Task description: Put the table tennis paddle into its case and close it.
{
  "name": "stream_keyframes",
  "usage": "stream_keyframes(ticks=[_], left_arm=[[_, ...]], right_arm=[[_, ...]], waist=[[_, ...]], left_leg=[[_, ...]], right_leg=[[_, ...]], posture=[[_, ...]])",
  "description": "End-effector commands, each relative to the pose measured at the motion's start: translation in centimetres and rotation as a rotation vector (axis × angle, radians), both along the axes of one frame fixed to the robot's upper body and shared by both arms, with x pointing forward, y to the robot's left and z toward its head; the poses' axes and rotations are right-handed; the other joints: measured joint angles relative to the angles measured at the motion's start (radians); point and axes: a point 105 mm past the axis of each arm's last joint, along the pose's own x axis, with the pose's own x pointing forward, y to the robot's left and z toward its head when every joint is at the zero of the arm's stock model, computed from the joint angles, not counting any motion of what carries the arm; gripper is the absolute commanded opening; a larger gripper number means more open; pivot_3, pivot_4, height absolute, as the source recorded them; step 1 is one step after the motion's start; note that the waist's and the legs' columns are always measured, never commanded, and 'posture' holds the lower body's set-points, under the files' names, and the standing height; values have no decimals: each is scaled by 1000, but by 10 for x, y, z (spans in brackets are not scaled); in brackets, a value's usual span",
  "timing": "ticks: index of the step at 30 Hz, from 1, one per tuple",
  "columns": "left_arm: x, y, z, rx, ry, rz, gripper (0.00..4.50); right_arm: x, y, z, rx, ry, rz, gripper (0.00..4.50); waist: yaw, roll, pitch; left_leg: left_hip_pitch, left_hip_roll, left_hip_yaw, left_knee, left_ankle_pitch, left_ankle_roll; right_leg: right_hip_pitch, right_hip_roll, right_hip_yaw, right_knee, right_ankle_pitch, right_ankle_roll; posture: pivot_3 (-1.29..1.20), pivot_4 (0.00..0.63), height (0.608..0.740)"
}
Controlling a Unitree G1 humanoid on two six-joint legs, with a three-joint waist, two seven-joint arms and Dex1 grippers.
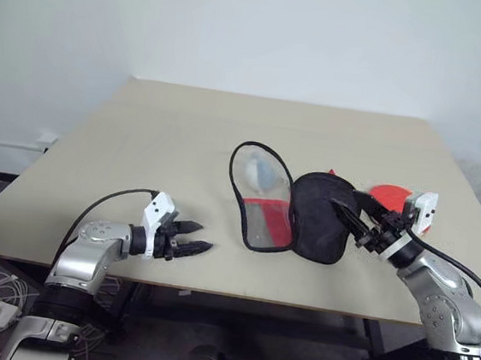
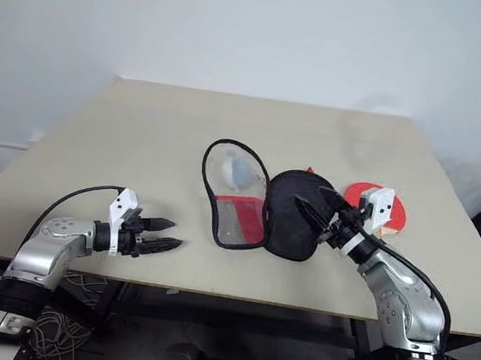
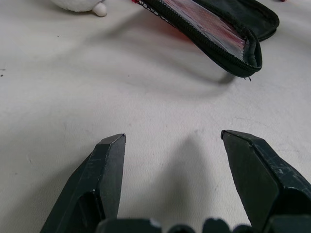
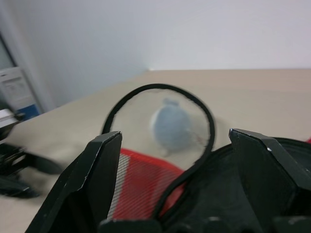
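Observation:
The case lies unzipped and spread near the table's middle. Its clear plastic half (image 1: 260, 195), with black edging and a red panel (image 4: 141, 179), stands tilted up; its black fabric half (image 1: 318, 218) lies to the right. The table tennis paddle (image 2: 398, 215) lies flat just right of the case, its red face partly hidden behind my right wrist. My right gripper (image 1: 344, 199) hovers open over the black half, and I cannot tell whether it touches. My left gripper (image 1: 205, 236) is open and empty above the table's near edge, left of the case (image 3: 218, 39).
A small grey-white lump (image 4: 172, 126) sits behind the clear half and shows through it. The beige table (image 1: 159, 137) has bare room on its left and far parts. A white wall stands behind, and cables lie on the floor at the lower left.

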Motion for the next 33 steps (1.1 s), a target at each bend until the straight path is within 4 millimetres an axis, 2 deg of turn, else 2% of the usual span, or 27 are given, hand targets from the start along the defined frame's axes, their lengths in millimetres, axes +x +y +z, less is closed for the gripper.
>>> stream_keyframes(ticks=[1,7,16,20,28,30,33], left_arm=[[14,-5,17,-5,-67,-21,3340],[20,-12,21,-5,-70,-63,3340],[22,-22,19,0,-47,-114,3340],[19,-32,13,-8,-29,-146,3340],[18,-47,6,-14,-7,-196,3340],[16,-51,6,-20,-5,-218,3340],[18,-53,6,-20,-7,-220,3340]], right_arm=[[5,-7,19,8,-87,-40,3811],[15,-19,9,-13,-63,-161,3811],[9,-43,-4,4,33,-280,3811],[16,-67,-18,-29,156,-409,3811],[32,-127,-37,-135,362,-672,3811],[34,-135,-46,-184,417,-686,3811],[34,-133,-58,-213,494,-629,3811]], waist=[[1,0,0],[0,0,0],[0,0,0],[0,0,0],[0,0,0],[0,0,0],[0,0,0]], left_leg=[[0,0,0,0,0,0],[0,0,0,0,0,0],[0,0,0,0,0,0],[0,0,0,0,0,0],[0,0,0,0,0,0],[0,-1,1,0,0,0],[0,-1,1,0,0,1]], right_leg=[[0,0,0,0,0,0],[0,0,0,0,0,0],[0,0,1,0,0,0],[0,0,0,0,0,0],[0,0,1,0,0,0],[0,0,1,0,0,0],[0,0,2,0,0,0]], posture=[[0,0,740],[0,0,740],[0,0,740],[0,0,740],[0,0,740],[0,0,740],[0,0,740]])
